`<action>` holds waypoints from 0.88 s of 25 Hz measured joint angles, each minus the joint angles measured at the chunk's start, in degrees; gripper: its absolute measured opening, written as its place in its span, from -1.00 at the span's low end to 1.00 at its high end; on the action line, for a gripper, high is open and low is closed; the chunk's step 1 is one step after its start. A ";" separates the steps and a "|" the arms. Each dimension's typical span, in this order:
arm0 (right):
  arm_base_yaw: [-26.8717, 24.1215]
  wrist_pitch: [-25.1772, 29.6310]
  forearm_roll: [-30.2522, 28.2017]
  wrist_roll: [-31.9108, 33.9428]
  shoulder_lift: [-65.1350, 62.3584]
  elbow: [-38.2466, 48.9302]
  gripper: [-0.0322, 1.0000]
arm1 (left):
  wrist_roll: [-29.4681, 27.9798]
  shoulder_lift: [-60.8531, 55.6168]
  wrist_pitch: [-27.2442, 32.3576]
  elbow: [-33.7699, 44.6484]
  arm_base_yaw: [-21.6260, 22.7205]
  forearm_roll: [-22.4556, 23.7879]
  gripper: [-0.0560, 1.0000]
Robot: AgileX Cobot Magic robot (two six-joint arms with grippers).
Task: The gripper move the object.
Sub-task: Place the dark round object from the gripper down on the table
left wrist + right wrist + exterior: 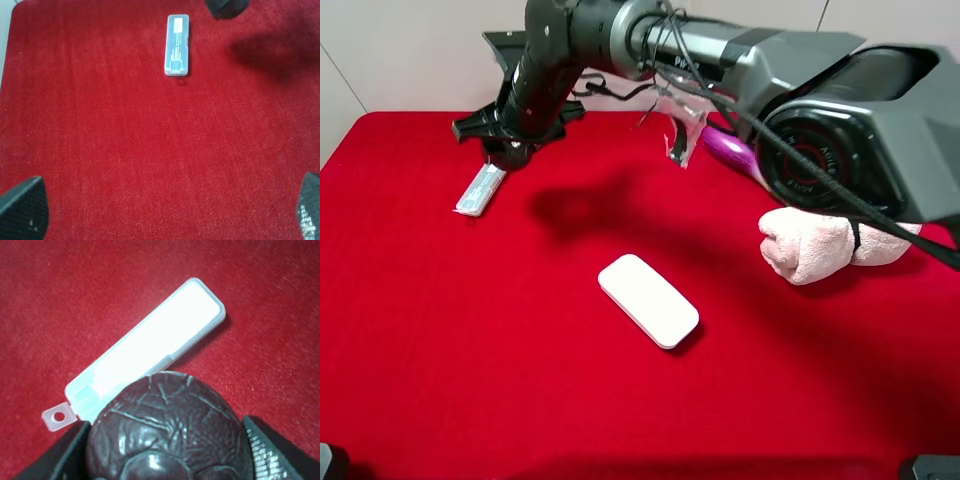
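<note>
The small dark brown-black ball (167, 432), glossy with a cracked, veined pattern, sits clamped between the two black fingers (270, 450) of the right gripper (167, 452), one finger pressing on each side of it. This gripper (510, 135), on the end of a large grey and black arm, reaches across the middle to the far left part of the red cloth-covered table (470, 350), so the ball is held there, near the far left corner. Whether the ball touches the cloth I cannot tell.

Just beside the ball lies a long, flat, clear plastic case (150, 350) with a small holed tab at one end. In the high view this case (480, 190) stretches from under the gripper toward the left edge.

The left gripper (165, 215) has its fingers wide apart with nothing between them, only red cloth below, and the clear case (177, 45) lies well ahead of it.

A white rounded flat case (648, 300) lies near the middle of the table. A purple eggplant (730, 150) lies near the far edge, partly hidden by the arm, and a rolled pale pink towel (820, 245) sits toward the right edge.
</note>
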 joint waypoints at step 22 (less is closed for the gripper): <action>0.00 -5.59 -2.25 -4.69 5.35 0.00 -0.07 | 0.00 0.00 0.00 0.00 0.00 0.16 0.99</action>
